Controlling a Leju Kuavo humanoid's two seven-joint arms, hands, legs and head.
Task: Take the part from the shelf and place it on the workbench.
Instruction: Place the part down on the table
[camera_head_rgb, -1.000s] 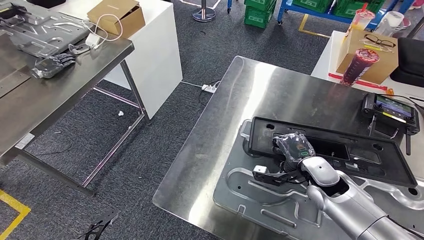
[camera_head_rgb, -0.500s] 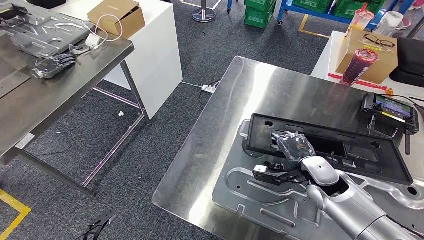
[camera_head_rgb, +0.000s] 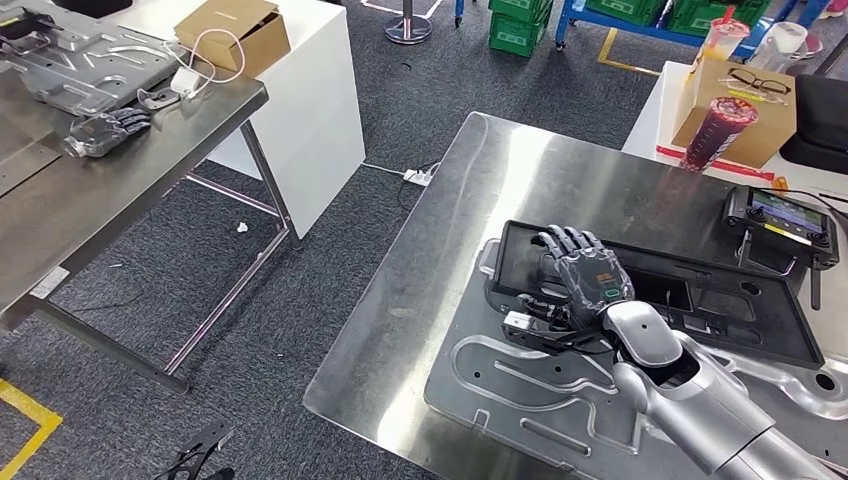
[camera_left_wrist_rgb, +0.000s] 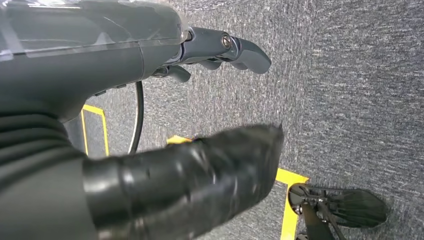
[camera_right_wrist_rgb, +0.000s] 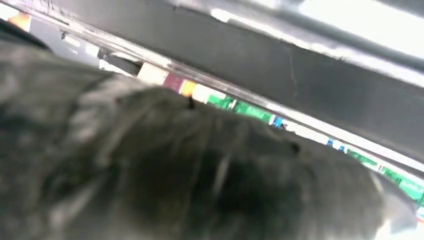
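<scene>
Right hand (camera_head_rgb: 583, 282) sits in the lower right of the head view, at the end of the silver arm (camera_head_rgb: 690, 400) that enters from the bottom right corner. Its dark fingers (camera_head_rgb: 562, 243) are spread apart and extended toward the upper left, lying over the black part (camera_head_rgb: 740, 300). Nothing is gripped in it; whether the fingertips actually touch the part's surface cannot be told.

The black part, a long flat frame with cut-outs, lies on the steel tabletop (camera_head_rgb: 560, 170) in the right half of the frame, running from the hand toward the right edge. The hand covers its left end. Under and just below the black part lies a grey stamped metal panel (camera_head_rgb: 520, 395), whose curved ribs show in the lower middle of the frame, beside the wrist.

In the right wrist view the right hand (camera_right_wrist_rgb: 175, 165) is a blurred grey mass close to the lens, with the dark edge of the part (camera_right_wrist_rgb: 280, 60) running across just beyond it.

Left hand (camera_left_wrist_rgb: 220, 47) hangs over grey carpet (camera_left_wrist_rgb: 360, 90) in the left wrist view, its fingers loosely curled with nothing in them.

A handheld controller (camera_head_rgb: 782, 222) rests at the right edge of the tabletop, well apart from the hand. A second steel table (camera_head_rgb: 90, 190) fills the upper left, carrying a spare robot hand (camera_head_rgb: 103, 130), with a cardboard box (camera_head_rgb: 233, 32) on the white cabinet behind it.
</scene>
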